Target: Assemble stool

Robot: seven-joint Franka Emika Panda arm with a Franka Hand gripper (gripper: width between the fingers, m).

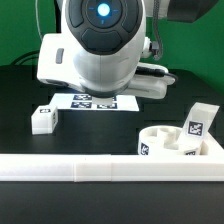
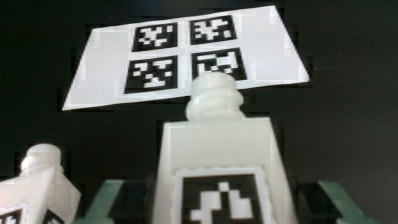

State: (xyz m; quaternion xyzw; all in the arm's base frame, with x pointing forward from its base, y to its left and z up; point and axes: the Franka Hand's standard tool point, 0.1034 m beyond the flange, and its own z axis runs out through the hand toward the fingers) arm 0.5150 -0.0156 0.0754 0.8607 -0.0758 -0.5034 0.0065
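In the wrist view a white stool leg with a ribbed peg on its end and a black-and-white tag lies between my gripper's two dark green fingers. The gripper is closed on it. A second leg lies beside it. In the exterior view the round seat sits at the exterior view's right with a tagged leg by it. Another leg lies at the left. My arm's housing hides the gripper there.
The marker board lies on the black table behind the parts and also shows in the wrist view beyond the leg. The long white L-shaped rail runs across the front and bounds the seat.
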